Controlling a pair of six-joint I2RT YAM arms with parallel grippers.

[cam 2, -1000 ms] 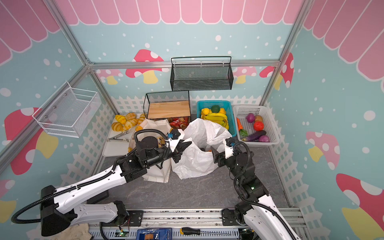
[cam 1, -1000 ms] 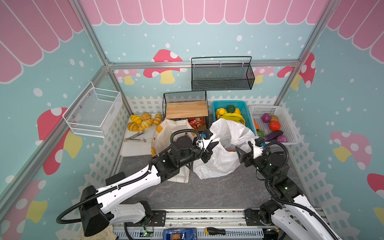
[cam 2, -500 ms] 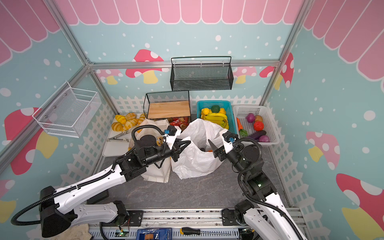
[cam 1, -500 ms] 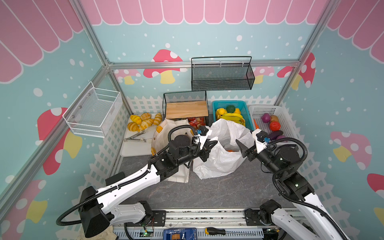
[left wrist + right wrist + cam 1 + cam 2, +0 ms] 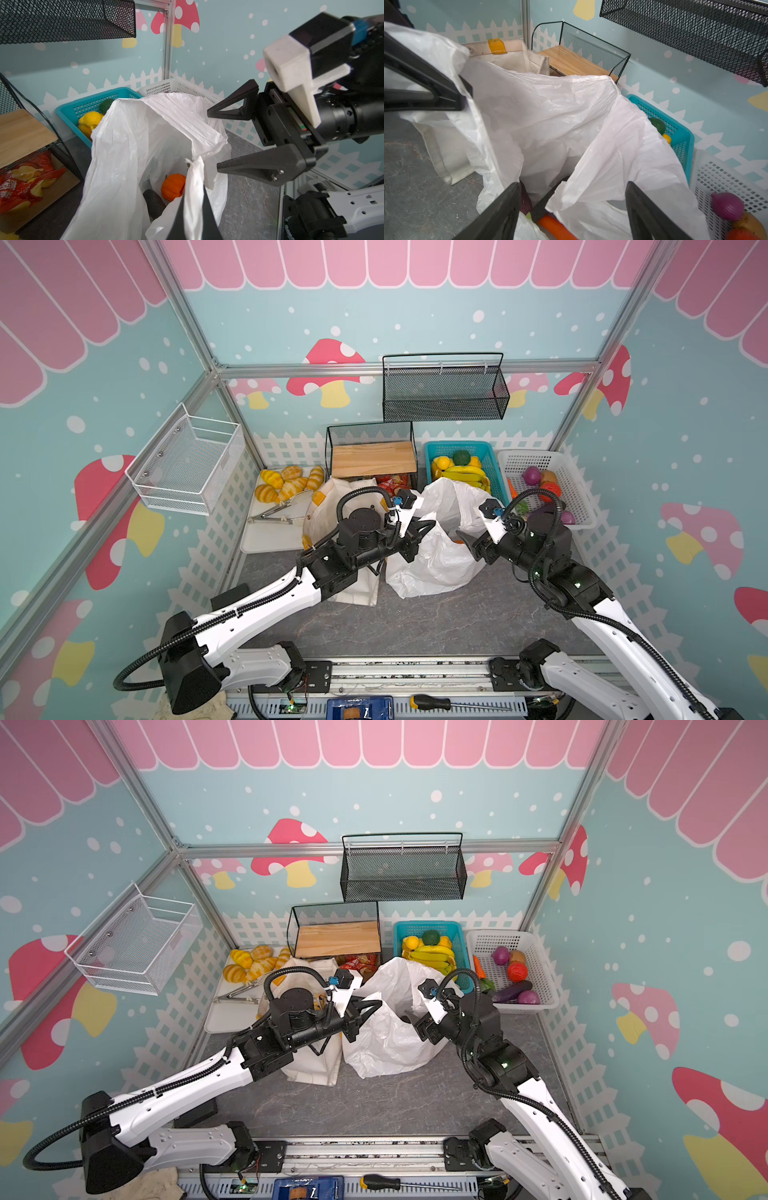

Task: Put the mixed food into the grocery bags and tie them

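left hand [image 5: 428, 526]: we see it clamped tight on a handle of the white plastic bag [image 5: 436, 568], reaching in from the bag's 9 o'clock side in both top views.
right hand [image 5: 212, 139]: jaws spread wide, gripping nothing, at the bag's 3 o'clock side.
bag: open, mid-table [image 5: 415, 626], canvas tote [image 5: 332, 497] just beside at 9 o'clock.
food: 1 orange pumpkin [image 5: 173, 187] and 1 dark vegetable [image 5: 153, 202] lie inside the bag.
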